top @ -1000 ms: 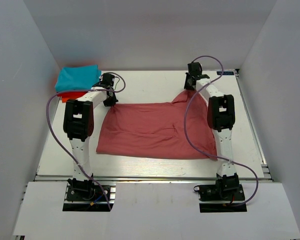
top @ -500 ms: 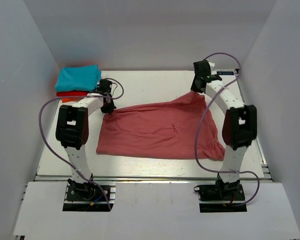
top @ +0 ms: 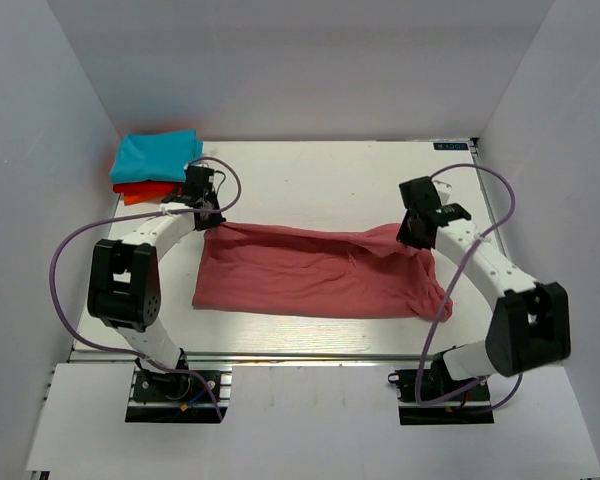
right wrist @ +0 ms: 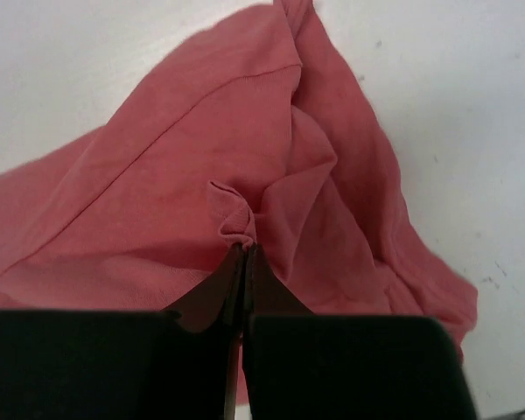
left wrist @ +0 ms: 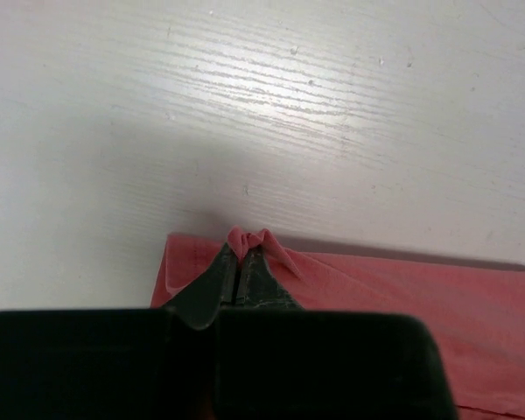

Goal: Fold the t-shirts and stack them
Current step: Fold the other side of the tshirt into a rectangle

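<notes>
Spanning the middle of the white counter [top: 320, 175], the salmon-pink t-shirt [top: 300, 275] lies as a wide band. Its near edge rests flat on the surface and its far edge is drawn between your two claws.

Left arm: your left claw [left wrist: 242, 255] is pinched tight on the shirt's far left corner. In the left wrist view a small pucker of pink cloth stands up between the closed fingertips, with bare counter beyond it.

Right arm: your right claw [right wrist: 243, 249] is likewise closed on cloth, holding a small gathered fold near the shirt's far right corner. In the right wrist view the fabric falls away from that fold in soft ridges. From above, a loose bunch of shirt lies on the counter beside the right forearm, toward the near right.

Between the two grips the far edge sags slightly in the middle, and creases run along the shirt from left to right.

Stack: at the counter's far left corner the turquoise t-shirt [top: 156, 155] sits folded on top of the orange-red t-shirt [top: 132, 191], of which only a strip shows at the near side. The stack lies close beside your left claw and apart from the pink shirt.

A purple cable [top: 70, 250] loops out from each arm.
</notes>
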Controlling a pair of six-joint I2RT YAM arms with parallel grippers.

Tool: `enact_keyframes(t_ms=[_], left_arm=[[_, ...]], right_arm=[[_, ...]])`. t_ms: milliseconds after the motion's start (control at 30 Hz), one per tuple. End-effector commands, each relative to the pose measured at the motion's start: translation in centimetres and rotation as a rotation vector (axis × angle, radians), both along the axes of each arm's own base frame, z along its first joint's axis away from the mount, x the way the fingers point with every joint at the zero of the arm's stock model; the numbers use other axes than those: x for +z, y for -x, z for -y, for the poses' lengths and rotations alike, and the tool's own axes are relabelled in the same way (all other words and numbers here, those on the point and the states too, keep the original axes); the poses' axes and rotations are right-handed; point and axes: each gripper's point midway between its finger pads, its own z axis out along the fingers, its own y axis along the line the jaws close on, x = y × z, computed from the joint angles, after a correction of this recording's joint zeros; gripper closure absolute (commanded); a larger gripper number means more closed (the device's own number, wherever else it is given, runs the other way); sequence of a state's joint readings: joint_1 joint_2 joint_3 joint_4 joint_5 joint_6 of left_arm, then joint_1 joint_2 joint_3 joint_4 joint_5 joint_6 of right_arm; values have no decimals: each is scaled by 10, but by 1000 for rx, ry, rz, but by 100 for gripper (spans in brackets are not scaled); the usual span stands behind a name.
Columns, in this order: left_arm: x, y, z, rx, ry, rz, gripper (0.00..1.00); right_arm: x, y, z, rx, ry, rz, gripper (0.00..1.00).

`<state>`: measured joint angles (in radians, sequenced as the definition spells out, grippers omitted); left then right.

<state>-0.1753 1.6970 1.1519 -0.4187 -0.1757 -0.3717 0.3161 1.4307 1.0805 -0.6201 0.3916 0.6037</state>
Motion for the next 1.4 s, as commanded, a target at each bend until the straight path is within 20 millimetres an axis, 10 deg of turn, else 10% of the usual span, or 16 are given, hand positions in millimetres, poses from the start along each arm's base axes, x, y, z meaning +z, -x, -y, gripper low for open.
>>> enact_keyframes(t_ms=[0,367,733,767,900,1000,1167,1367], left_arm=[[26,-12,-2,-30,-24,105,100],[47,10,-12,-14,-61,192,100],[-4,64,-34,177,-72,24,100],[-7,71,-34,203,-56,11,96],[-7,94,-33,246,-11,-21,2],[3,115,-43,364,25,-44,0],[53,92,-37,368,81,78,0],[60,55,11,116,195,110,0]], right_arm=[[7,23,-1,-9,-31,2,100],[10,54,3,17,-37,-29,100],[-38,95,-25,158,-158,-172,100],[-47,105,-24,164,-157,-199,98],[-58,138,-29,230,-208,-261,59],[-52,154,-42,317,-300,-248,20],[-20,138,-56,427,-344,-100,14],[17,105,-78,515,-385,26,14]])
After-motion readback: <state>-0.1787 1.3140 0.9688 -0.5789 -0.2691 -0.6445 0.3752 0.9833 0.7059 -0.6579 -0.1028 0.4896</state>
